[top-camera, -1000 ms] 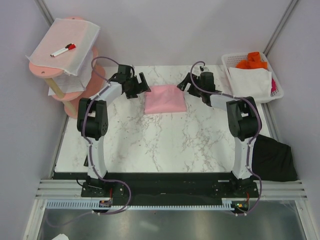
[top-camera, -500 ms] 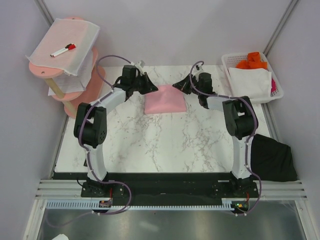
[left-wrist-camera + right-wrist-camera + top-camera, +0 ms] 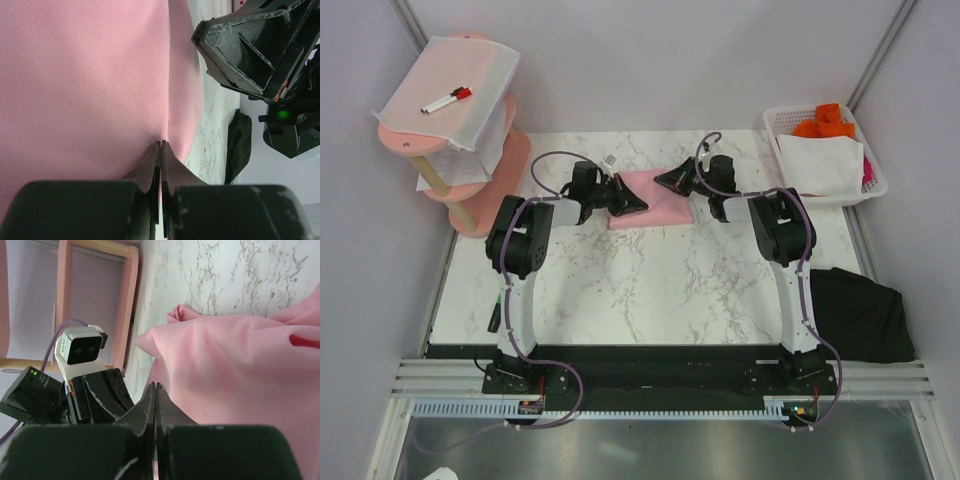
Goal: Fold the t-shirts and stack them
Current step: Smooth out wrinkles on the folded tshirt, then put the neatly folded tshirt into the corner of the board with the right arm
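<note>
Left claw (image 3: 161, 145): jaws together, tips resting on the pink shirt (image 3: 80, 75). A crease in the cloth runs out from the tips. Whether any cloth is nipped between them cannot be told.

Right claw (image 3: 155, 386): jaws together, tips at the edge of the same shirt. Whether cloth is caught cannot be told here either.

Position of the work:
- The pink shirt lies folded on the table (image 3: 650, 290), directly ahead of both claws and between them.
- The two claws point at each other across the shirt. Each one stands in the other's line of travel, close by.
- The black shirt (image 3: 860, 315) lies crumpled at the table edge, behind the right claw and back toward that arm's base. It is well apart from both claws and from the pink shirt.

Surroundings:
- Behind the left claw, at the table's back left corner, stands a pink rack (image 3: 510, 165). A mesh sheet (image 3: 470, 75) is draped over its top, and a marker (image 3: 447, 99) lies on the sheet.
- Behind the right claw, at the table corner, sits a basket (image 3: 772, 120). It holds an orange cloth (image 3: 823, 122) and a white cloth (image 3: 820, 160).
- Each arm's cable loops above its wrist, just behind the claw.
</note>
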Controlling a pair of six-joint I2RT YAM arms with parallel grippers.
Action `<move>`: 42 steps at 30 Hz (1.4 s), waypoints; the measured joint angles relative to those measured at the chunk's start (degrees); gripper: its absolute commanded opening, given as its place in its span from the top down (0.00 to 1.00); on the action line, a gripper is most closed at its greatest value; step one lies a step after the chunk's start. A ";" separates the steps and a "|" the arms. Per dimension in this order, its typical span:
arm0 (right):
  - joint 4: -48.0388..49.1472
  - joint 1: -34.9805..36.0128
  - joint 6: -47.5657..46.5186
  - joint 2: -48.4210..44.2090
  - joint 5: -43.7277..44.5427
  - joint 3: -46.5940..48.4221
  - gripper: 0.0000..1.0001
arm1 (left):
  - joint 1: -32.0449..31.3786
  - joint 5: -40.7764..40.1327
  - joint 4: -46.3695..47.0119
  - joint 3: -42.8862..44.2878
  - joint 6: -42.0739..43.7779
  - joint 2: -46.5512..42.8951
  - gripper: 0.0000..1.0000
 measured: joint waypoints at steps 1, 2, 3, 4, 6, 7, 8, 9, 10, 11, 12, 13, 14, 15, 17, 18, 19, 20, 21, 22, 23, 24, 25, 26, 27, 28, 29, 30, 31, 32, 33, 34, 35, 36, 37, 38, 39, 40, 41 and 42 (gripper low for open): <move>0.13 0.00 -0.04 0.00 0.04 0.17 1.00 | 0.04 0.07 0.70 -0.42 -0.35 0.17 0.98; -0.11 0.00 -0.28 0.00 0.13 0.24 1.00 | 0.13 0.09 1.31 -0.79 -0.59 0.28 0.98; -0.52 0.00 -0.52 0.00 0.28 0.24 1.00 | 0.24 0.09 1.68 -1.03 -0.70 0.39 0.98; -1.42 0.00 -0.94 0.00 0.66 0.24 1.00 | 0.26 0.09 2.05 -1.33 -0.74 0.57 0.98; -3.65 0.00 -1.95 0.00 1.46 0.24 1.00 | 0.37 0.02 2.40 -2.01 -0.76 0.72 0.98; -4.76 0.00 -2.49 0.00 1.92 0.22 1.00 | 0.46 0.00 2.56 -2.58 -0.74 0.72 0.98; -6.01 0.00 -3.08 0.00 2.43 0.22 1.00 | 0.61 0.00 2.73 -3.10 -0.74 0.72 0.98; -6.91 -0.02 -3.61 0.00 2.78 0.22 1.00 | 0.63 0.00 2.84 -3.56 -0.74 0.74 0.98; -8.17 0.00 -4.22 0.00 3.30 0.22 1.00 | 0.68 0.00 2.93 -3.98 -0.74 0.74 0.98; -9.46 0.00 -4.79 0.00 3.87 0.22 1.00 | 0.76 0.00 2.97 -4.24 -0.74 0.74 0.98; -10.69 0.00 -5.51 0.00 4.37 0.22 1.00 | 0.87 0.00 3.10 -4.44 -0.74 0.74 0.98; -12.04 0.00 -6.10 0.00 5.11 0.22 1.00 | 0.96 0.02 3.23 -4.59 -0.74 0.74 0.98; -13.35 0.00 -6.78 0.00 5.55 0.22 1.00 | 1.01 0.02 3.34 -4.63 -0.74 0.74 0.98; -14.19 0.00 -7.26 0.00 5.92 0.22 1.00 | 1.01 0.00 3.34 -4.66 -0.72 0.74 0.98; -15.08 0.00 -8.61 -0.22 6.38 0.37 1.00 | 1.01 0.00 3.34 -4.68 -0.66 0.74 0.98; -15.43 0.11 -9.29 -0.42 6.58 0.39 1.00 | 1.01 0.00 3.32 -4.68 -0.59 0.74 0.98; -16.00 0.20 -10.23 -0.76 6.82 0.39 1.00 | 1.01 0.00 3.21 -4.72 -0.39 0.66 0.98; -16.83 0.26 -11.30 -1.31 7.15 0.31 1.00 | 1.01 -0.04 3.04 -4.79 -0.04 0.46 0.98; -17.99 0.37 -12.52 -2.14 7.85 0.00 1.00 | 1.01 -0.24 2.73 -5.05 0.48 0.07 0.98; -19.61 0.57 -14.21 -3.48 8.57 -0.59 1.00 | 1.01 -0.52 2.12 -5.46 1.07 -0.66 0.98; -21.73 0.74 -16.02 -5.20 9.75 -1.49 1.00 | 1.01 -0.94 0.98 -6.08 1.90 -1.75 0.98; -23.98 0.90 -17.88 -7.32 11.13 -2.32 0.99 | 0.98 -1.70 -0.31 -6.80 2.80 -3.19 0.98; -26.34 1.14 -20.02 -9.92 12.76 -3.21 0.96 | 0.94 -2.40 -2.12 -7.32 3.78 -4.96 0.98; -28.79 1.42 -22.14 -13.09 14.47 -4.15 0.95 | 0.79 -3.48 -4.07 -7.69 4.98 -7.06 0.98; -31.30 1.84 -24.13 -16.48 16.50 -4.85 0.94 | 0.61 -4.61 -5.99 -7.74 6.08 -9.09 0.98; -33.66 2.45 -26.03 -20.04 18.93 -5.27 0.94 | 0.42 -5.68 -7.56 -7.72 7.26 -11.58 0.98; -36.17 3.17 -28.20 -23.82 21.44 -5.44 0.94 | 0.00 -7.04 -9.25 -7.69 8.57 -14.23 0.97; -38.07 3.82 -29.94 -26.95 23.67 -5.46 0.93 | -0.42 -8.15 -10.29 -7.67 9.64 -16.46 0.97; -40.37 4.87 -31.82 -30.99 26.99 -5.49 0.92 | -1.20 -9.53 -11.76 -7.41 11.02 -19.23 0.96; -42.66 5.81 -33.53 -34.99 30.27 -5.57 0.91 | -2.16 -10.69 -12.98 -7.02 12.22 -21.42 0.94; -44.78 6.80 -34.95 -38.84 33.29 -5.77 0.87 | -3.02 -11.32 -13.81 -6.64 13.09 -22.86 0.93; -46.90 7.76 -36.15 -42.49 36.81 -6.23 0.84 | -4.33 -12.31 -14.84 -6.12 14.14 -24.35 0.91; -48.96 8.61 -37.13 -45.81 40.15 -6.91 0.82 | -5.68 -13.14 -15.72 -5.64 15.08 -25.44 0.90; -50.60 9.09 -37.83 -48.26 42.86 -7.58 0.79 | -7.13 -13.90 -16.57 -5.20 15.91 -26.08 0.89; -53.62 9.66 -38.77 -51.52 47.43 -9.07 0.78 | -8.87 -14.56 -17.33 -4.81 16.76 -26.32 0.87; -55.65 9.79 -39.08 -53.02 50.03 -9.94 0.78 | -9.90 -15.10 -17.84 -4.74 17.27 -26.32 0.86; -57.88 9.84 -39.54 -53.99 52.65 -10.67 0.65 | -10.88 -15.52 -18.64 -4.74 17.68 -26.21 0.85; -60.98 9.86 -39.85 -54.64 56.24 -11.54 0.59 | -12.31 -15.82 -19.80 -4.74 18.16 -25.86 0.82; -64.11 9.99 -40.00 -54.75 59.52 -12.41 0.55 | -13.09 -16.02 -20.26 -4.74 18.40 -25.46 0.81; -67.65 10.01 -40.26 -54.64 62.82 -13.68 0.54 | -14.05 -16.37 -20.87 -4.74 18.64 -24.68 0.76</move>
